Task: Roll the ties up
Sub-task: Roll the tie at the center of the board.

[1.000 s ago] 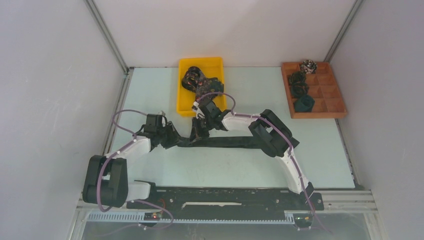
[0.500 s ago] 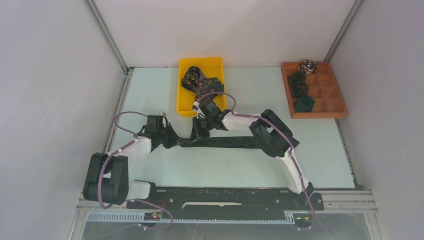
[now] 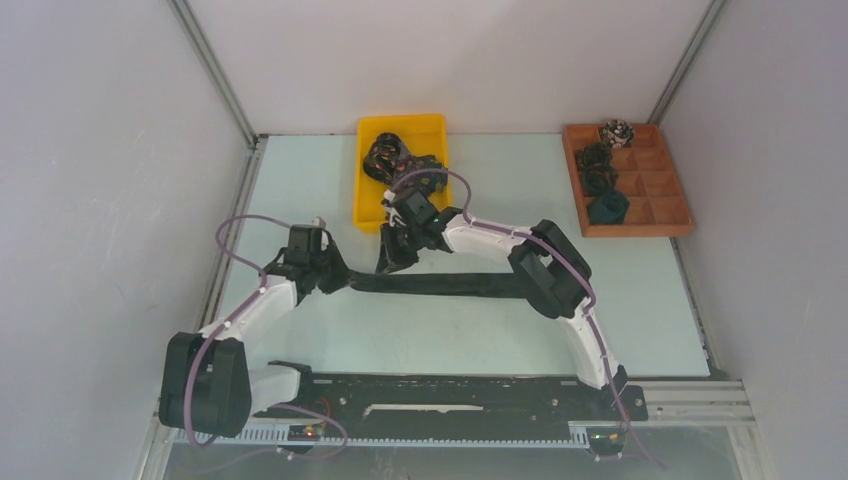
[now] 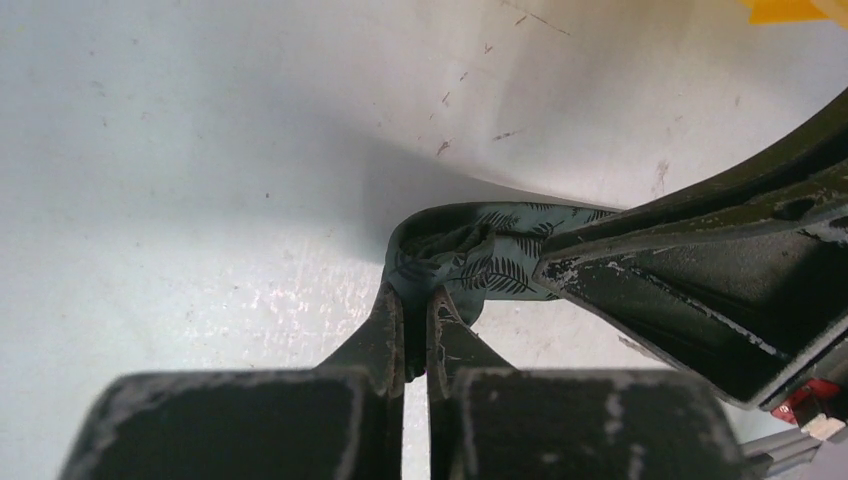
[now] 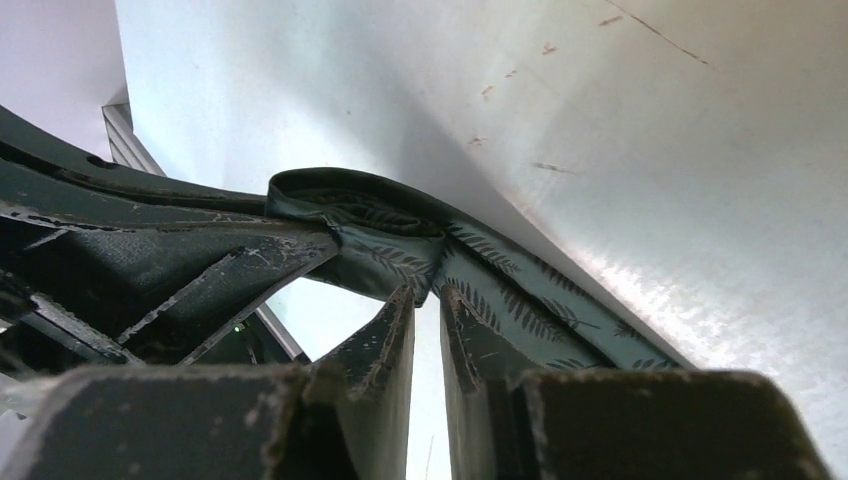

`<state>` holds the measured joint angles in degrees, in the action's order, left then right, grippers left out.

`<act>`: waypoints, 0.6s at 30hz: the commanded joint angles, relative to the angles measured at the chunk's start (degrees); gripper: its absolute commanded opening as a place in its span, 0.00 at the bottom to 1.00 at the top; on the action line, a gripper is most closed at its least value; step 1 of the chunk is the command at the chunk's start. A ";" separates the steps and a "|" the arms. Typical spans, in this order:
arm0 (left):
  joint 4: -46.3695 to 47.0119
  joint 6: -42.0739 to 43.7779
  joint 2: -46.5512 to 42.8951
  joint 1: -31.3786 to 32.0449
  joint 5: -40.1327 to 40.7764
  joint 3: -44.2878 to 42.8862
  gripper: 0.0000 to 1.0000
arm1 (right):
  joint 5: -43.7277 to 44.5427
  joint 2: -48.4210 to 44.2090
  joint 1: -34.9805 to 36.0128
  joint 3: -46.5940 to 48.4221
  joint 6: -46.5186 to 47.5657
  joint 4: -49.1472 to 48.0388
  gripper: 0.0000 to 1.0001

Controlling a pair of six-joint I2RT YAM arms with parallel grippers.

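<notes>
Tie (image 3: 440, 284) in dark green with a pale leaf print is lying stretched flat across the middle of the bench (image 3: 640, 310), running left to right, just nearer to you than the yellow bin (image 3: 368, 205). Its right stretch is passing under the elbow of your right arm, so you are not seeing that end. Its left end is doubling over into a small loop, and both of your claws are meeting there.

Your left claw (image 4: 418, 305) is sitting closed on the tie, its two fingers pressing together on the fabric at the edge of that loop. The left wrist view is showing only a hairline between them. Your right claw (image 5: 428, 300) is pointing down at the same fold from the far right side. Its fingers are standing a narrow way apart, with light showing between them, and the folded fabric is lying right at their tips. Whether those tips are pinching any cloth, you are not able to tell from these views.

Farther out, the yellow bin is sitting at the far edge of the bench, left of centre, and is holding a heap of loose dark ties (image 3: 398, 160), some showing small reddish marks. Well apart, at the far right, a wooden divided tray (image 3: 668, 205) is carrying four rolled ties (image 3: 598, 180) in its left-hand compartments. A pale patterned roll is sitting farthest from you, with the dark rolls nearer.
</notes>
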<state>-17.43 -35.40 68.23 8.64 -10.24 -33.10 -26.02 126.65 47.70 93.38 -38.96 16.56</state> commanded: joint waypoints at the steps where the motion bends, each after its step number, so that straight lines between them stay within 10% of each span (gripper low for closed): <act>1: -2.74 2.32 -1.93 0.89 3.14 -2.89 0.00 | 1.80 -2.54 1.47 3.50 1.05 1.66 0.19; 18: -6.62 3.63 -2.48 2.08 5.57 -6.27 0.00 | 1.64 4.35 3.75 8.68 -0.11 2.34 0.07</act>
<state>-23.24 -33.36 67.02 10.33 -6.11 -36.60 -24.58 128.68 50.94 99.02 -38.98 19.14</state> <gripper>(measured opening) 0.034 0.078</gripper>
